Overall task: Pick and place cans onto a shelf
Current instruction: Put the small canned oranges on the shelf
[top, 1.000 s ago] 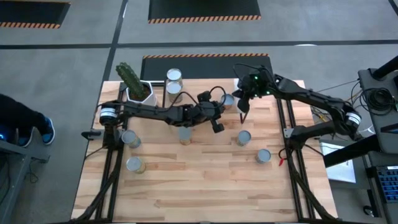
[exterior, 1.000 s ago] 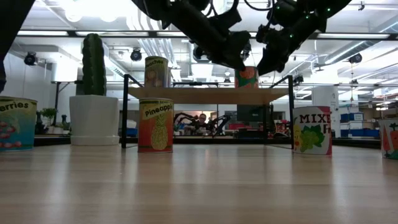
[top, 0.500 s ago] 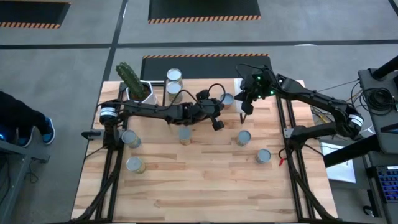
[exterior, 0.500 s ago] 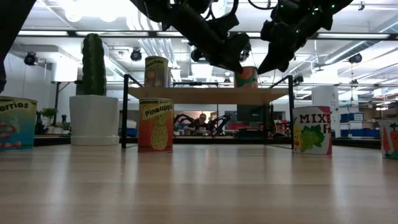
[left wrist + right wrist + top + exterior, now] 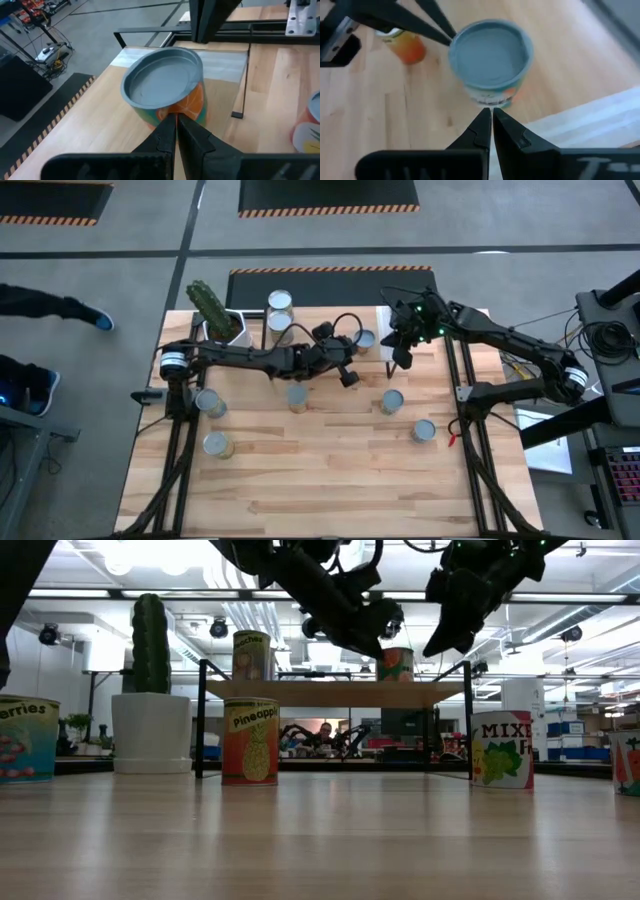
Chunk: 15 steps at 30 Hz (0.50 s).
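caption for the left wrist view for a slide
Left gripper, shut and empty, poised just in front of a grey-topped can standing on the shelf.

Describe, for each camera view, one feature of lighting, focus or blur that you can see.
High view: even light, only soft shadows under the arms on the table. Low view: bright ceiling lights behind leave both arms as dark silhouettes; the near tabletop looks soft. Left wrist view: the can is sharp, its grey lid matte with no glare. Right wrist view: the can's edges and the wood look slightly blurred.
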Tool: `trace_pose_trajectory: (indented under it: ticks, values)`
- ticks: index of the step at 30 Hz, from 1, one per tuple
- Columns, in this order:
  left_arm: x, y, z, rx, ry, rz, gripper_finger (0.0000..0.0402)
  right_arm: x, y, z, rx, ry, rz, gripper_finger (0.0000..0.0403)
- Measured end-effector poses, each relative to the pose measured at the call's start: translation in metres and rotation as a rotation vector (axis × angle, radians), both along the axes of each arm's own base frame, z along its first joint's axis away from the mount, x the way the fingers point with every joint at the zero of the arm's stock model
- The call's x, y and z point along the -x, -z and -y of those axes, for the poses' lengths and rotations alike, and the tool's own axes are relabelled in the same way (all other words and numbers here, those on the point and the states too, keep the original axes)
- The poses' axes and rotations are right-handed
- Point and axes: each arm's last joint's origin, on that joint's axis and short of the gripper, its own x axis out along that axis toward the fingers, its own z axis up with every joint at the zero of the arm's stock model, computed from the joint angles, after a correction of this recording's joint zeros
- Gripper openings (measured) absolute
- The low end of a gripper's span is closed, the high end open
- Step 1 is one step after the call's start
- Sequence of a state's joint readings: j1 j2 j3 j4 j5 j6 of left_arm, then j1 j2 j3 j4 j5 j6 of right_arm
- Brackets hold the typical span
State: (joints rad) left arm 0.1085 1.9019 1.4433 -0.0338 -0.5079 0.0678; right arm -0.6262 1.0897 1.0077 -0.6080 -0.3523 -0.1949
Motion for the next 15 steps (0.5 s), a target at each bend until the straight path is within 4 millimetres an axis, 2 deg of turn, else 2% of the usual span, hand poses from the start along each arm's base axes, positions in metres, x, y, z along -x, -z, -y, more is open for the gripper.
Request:
trace_pose_trajectory:
  ticks: [4, 9, 15]
  values:
    - [0.0, 0.001, 0.002, 0.007, 0.001, -0.01, 0.0, -0.003, 0.0, 0.007, 0.1, 0.086, -0.013, 0.0008]
    - [0.001, 0.002, 0.002, 0.012, 0.0, -0.012, 0.0, -0.018, 0.009, 0.018, 0.146, 0.08, 0.011, 0.0008]
    - [0.001, 0.002, -0.001, 0.009, -0.004, -0.017, 0.0, -0.023, 0.016, 0.019, 0.084, 0.02, 0.006, 0.0008]
